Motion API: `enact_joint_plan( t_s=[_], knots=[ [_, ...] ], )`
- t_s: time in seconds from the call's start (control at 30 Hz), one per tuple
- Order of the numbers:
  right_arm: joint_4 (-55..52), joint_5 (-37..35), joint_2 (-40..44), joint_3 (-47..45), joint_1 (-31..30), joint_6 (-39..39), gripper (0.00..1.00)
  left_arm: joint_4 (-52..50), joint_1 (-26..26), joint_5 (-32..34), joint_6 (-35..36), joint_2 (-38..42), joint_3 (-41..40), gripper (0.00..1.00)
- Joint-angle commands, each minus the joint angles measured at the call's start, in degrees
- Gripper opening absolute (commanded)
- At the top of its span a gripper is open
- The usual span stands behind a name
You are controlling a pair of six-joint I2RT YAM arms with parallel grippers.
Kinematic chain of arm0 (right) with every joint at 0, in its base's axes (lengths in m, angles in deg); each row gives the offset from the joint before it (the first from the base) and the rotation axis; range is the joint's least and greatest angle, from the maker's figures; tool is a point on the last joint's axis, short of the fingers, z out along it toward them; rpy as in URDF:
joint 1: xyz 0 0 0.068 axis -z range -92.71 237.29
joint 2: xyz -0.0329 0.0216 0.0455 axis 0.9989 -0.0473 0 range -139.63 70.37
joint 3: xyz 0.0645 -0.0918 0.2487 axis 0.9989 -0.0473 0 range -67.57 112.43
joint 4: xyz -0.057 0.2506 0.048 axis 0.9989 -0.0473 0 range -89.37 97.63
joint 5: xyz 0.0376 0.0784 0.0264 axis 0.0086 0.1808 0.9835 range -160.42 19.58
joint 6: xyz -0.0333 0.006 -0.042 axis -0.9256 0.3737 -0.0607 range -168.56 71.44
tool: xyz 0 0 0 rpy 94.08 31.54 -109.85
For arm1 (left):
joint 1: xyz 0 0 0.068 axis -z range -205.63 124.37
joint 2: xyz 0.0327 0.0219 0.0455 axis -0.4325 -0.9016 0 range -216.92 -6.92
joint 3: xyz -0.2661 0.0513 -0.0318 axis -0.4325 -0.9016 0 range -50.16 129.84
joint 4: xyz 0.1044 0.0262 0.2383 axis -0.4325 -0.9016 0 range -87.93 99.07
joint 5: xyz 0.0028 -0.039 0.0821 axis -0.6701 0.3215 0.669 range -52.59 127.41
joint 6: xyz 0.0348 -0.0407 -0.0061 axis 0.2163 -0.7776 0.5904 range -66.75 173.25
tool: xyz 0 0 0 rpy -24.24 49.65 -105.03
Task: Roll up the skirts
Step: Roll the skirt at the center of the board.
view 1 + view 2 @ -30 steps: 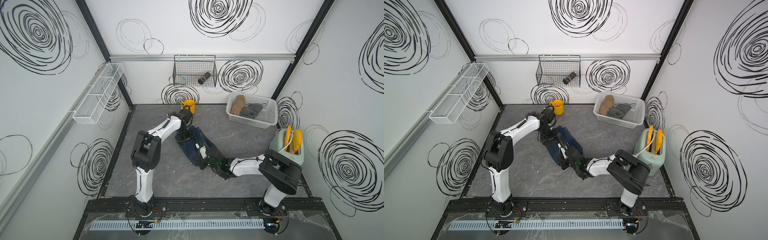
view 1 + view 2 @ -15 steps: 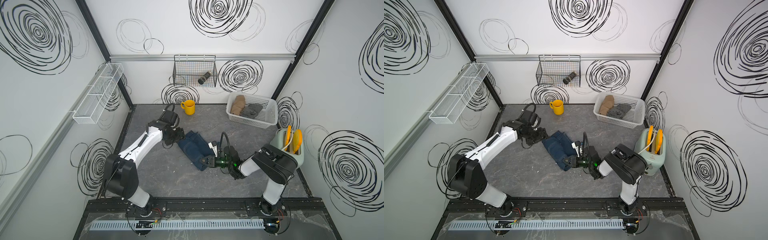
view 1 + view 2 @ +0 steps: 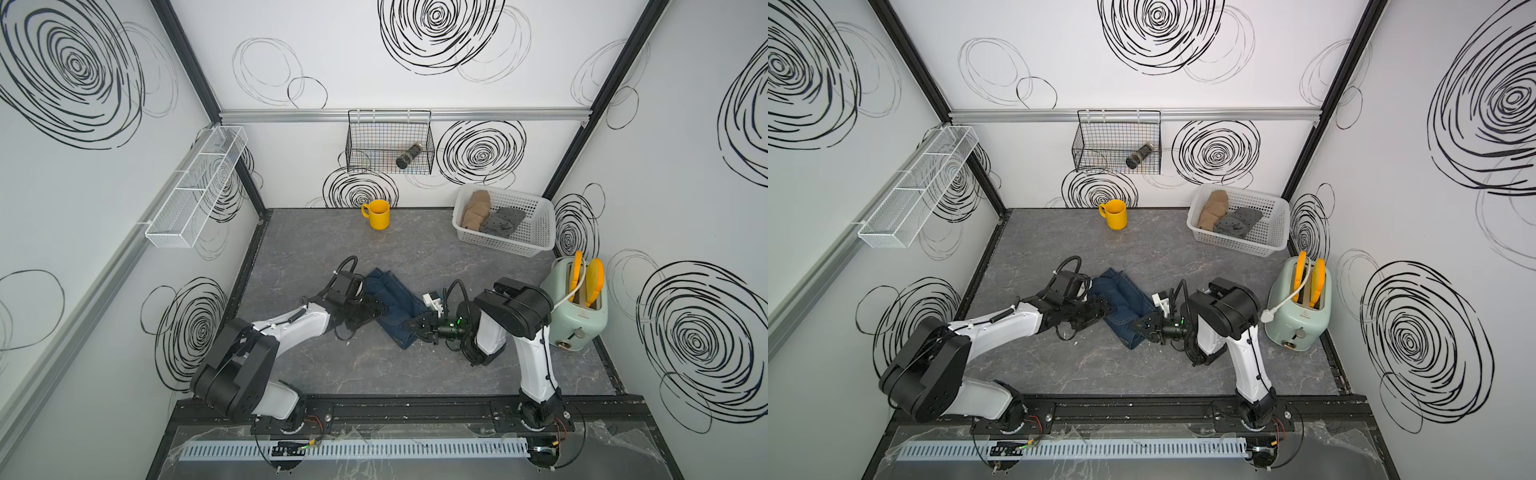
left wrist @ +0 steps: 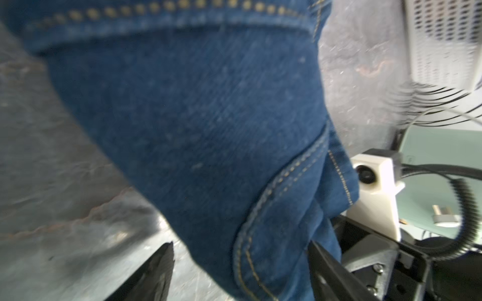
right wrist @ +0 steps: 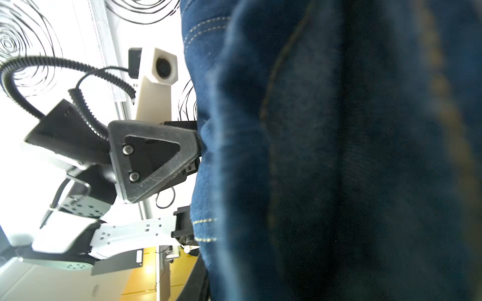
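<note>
A dark blue denim skirt [image 3: 395, 305] [image 3: 1121, 303] lies folded in the middle of the table. My left gripper [image 3: 380, 311] [image 3: 1100, 309] lies low at its left side. In the left wrist view the left gripper [image 4: 240, 272] is open, and its fingers [image 4: 159, 273] straddle a denim fold [image 4: 208, 117] without closing on it. My right gripper [image 3: 419, 328] [image 3: 1140, 326] is shut on the skirt's near right corner, and denim [image 5: 339, 156] covers more than half of the right wrist view. A rolled tan skirt [image 3: 473, 210] and a rolled grey dotted skirt [image 3: 500, 222] sit in the white basket [image 3: 505, 246].
A yellow mug [image 3: 379, 215] stands at the back of the table. A pale green toaster [image 3: 579, 311] stands at the right edge, close behind the right arm. A black wire basket [image 3: 374, 143] with a dark bottle [image 3: 409, 154] hangs on the back wall. A white wire shelf [image 3: 195, 187] hangs on the left wall.
The left arm swung from the skirt's far end to its left side and opened wider. The right arm drew back toward its base. The skirt became shorter and more folded.
</note>
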Motion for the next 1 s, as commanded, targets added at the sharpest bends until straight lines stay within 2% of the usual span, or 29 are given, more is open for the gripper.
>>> enact_joint_plan(
  t_s=[0.0, 0.07, 0.23, 0.3, 0.33, 0.4, 0.43, 0.5, 0.57, 0.67, 0.73, 0.87, 0.97],
  knots=[
    [12.5, 3.2, -1.7, -3.0, -1.1, 8.3, 0.0, 11.8, 1.3, 0.1, -4.6, -2.0, -1.6, 0.82],
    [12.5, 3.0, -1.5, -2.7, -1.2, 10.2, 0.0, 13.7, 2.3, 1.7, -5.6, -4.6, -1.2, 0.78],
    [12.5, 3.2, -1.4, -2.5, -1.4, 14.7, 0.0, 17.4, 4.2, 7.4, -9.2, -7.5, -0.9, 0.61],
    [12.5, 3.4, -0.6, -2.7, -1.5, 16.2, 0.0, 17.2, 5.3, 10.7, -10.6, -7.5, -0.6, 0.47],
    [12.5, 3.7, -0.4, -2.5, -1.5, 17.1, 0.0, 15.2, 5.8, 12.5, -11.0, -7.7, 0.4, 0.35],
    [12.4, 4.8, -0.1, -2.3, -1.5, 18.3, 0.03, 4.2, 6.2, 17.7, -10.9, -8.7, 5.0, 0.12],
    [11.4, 5.2, 0.2, -2.3, -1.4, 18.0, 0.08, -3.1, 6.2, 20.9, -10.5, -9.6, 8.5, 0.0],
    [3.1, 7.7, 2.4, -1.9, -1.2, 14.3, 0.25, -14.1, 5.9, 25.2, -9.1, -11.9, 14.3, 0.0],
    [-11.5, 8.5, 6.8, -1.2, -1.0, 5.5, 0.38, -21.5, 4.4, 23.2, -5.9, -16.1, 19.2, 0.0],
    [-36.9, 5.1, 16.0, 0.9, -0.6, -9.9, 0.49, -30.8, 3.7, 20.6, 0.2, -23.3, 27.0, 0.0],
    [-50.2, 1.6, 22.3, 2.1, 0.0, -19.0, 0.55, -37.0, 4.2, 22.3, 3.0, -26.3, 31.2, 0.0],
    [-66.9, -4.4, 31.9, 2.6, 2.1, -30.0, 0.68, -43.7, 4.1, 25.8, 6.3, -26.2, 34.2, 0.0],
    [-81.2, -13.2, 37.6, 5.7, 1.5, -40.3, 0.71, -50.0, 4.2, 28.6, 9.6, -27.7, 39.0, 0.0]
  ],
)
